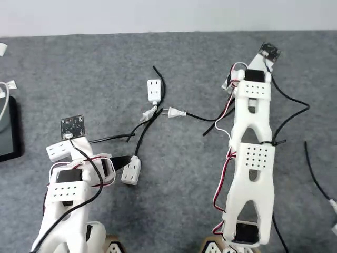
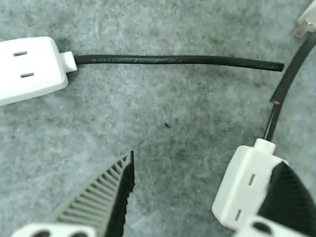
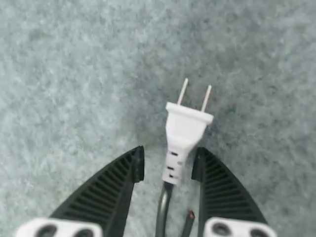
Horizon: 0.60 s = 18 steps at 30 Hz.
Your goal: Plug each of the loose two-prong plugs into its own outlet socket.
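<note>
A white two-prong plug [image 3: 183,131] lies on the grey carpet, its prongs pointing away from my right gripper [image 3: 170,153]. That gripper is open and its black fingers straddle the plug's body and cord. My left gripper [image 2: 205,170] is open low over the carpet. A white outlet socket [image 2: 244,190] rests against one of its fingers [image 2: 289,195], and this socket [image 1: 131,171] lies just right of the left arm. A second socket [image 2: 27,66] on a black cord lies further off. A third socket [image 1: 154,89] and two loose plugs [image 1: 176,112] [image 1: 148,114] lie mid-table.
Black cords [image 1: 158,113] cross between the sockets, and one cut cord end [image 2: 280,65] lies on the carpet. A dark flat device [image 1: 8,129] sits at the left edge. Another black cord [image 1: 314,176] trails along the right side.
</note>
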Available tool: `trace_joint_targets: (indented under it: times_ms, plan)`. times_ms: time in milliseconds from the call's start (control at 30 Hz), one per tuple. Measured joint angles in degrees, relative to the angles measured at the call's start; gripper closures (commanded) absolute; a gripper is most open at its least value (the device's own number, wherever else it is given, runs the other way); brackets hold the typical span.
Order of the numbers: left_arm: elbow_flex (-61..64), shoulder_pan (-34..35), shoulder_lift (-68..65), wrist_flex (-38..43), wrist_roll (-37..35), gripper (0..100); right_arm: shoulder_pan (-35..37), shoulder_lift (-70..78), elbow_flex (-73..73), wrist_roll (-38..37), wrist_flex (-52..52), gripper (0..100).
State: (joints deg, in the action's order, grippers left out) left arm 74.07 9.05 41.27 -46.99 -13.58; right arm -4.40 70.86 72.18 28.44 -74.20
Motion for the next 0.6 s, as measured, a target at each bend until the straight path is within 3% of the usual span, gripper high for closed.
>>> trace_joint_targets:
  times_ms: [100,300,600]
  plan:
    - [0.0,0.0,0.0,0.0,0.1,62,-1.0,1.9,2.5,-0.3,-0.1,99.5]
    - [0.0,0.0,0.0,0.0,0.2,62,-1.4,2.5,3.7,-6.2,-2.7,99.1]
    - [0.0,0.0,0.0,0.0,0.2,62,-1.4,1.8,18.9,-9.8,-24.8,99.1]
